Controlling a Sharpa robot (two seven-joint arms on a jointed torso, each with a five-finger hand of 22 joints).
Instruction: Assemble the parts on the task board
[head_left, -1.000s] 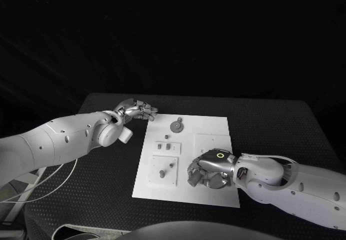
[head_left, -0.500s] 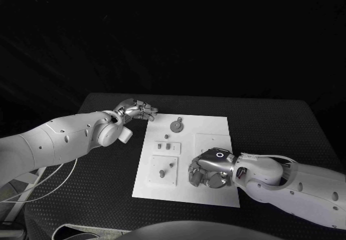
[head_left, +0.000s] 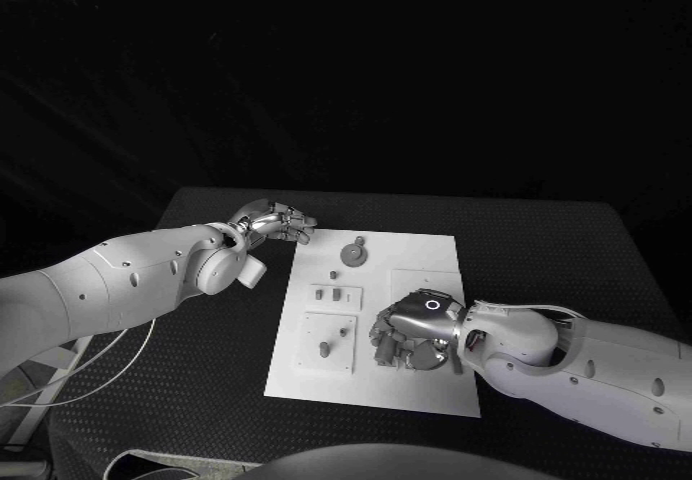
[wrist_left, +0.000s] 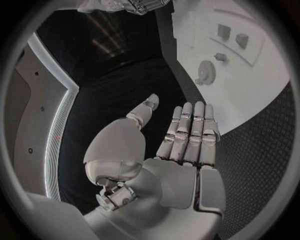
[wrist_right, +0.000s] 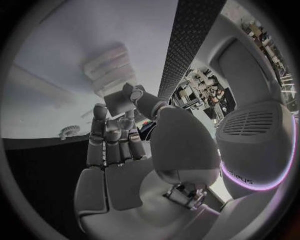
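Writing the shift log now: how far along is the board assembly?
Early to midway, at a guess. A gear already sits on the task board, and small parts stand in their plates. The right hand is low over the board's near side, pinching a thick grey piece in its fingers. The left hand is idle, holding nothing, beside the board's far corner. That piece is not yet seated.

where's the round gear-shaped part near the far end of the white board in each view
Head view: the round gear-shaped part lies on the far end of the white task board, beside the left hand.
Left wrist view: the same gear lies on the board beyond the fingertips.
Right wrist view: a small toothed disc may be it; I cannot tell.
Shared landmark: the board's edge against the black table.
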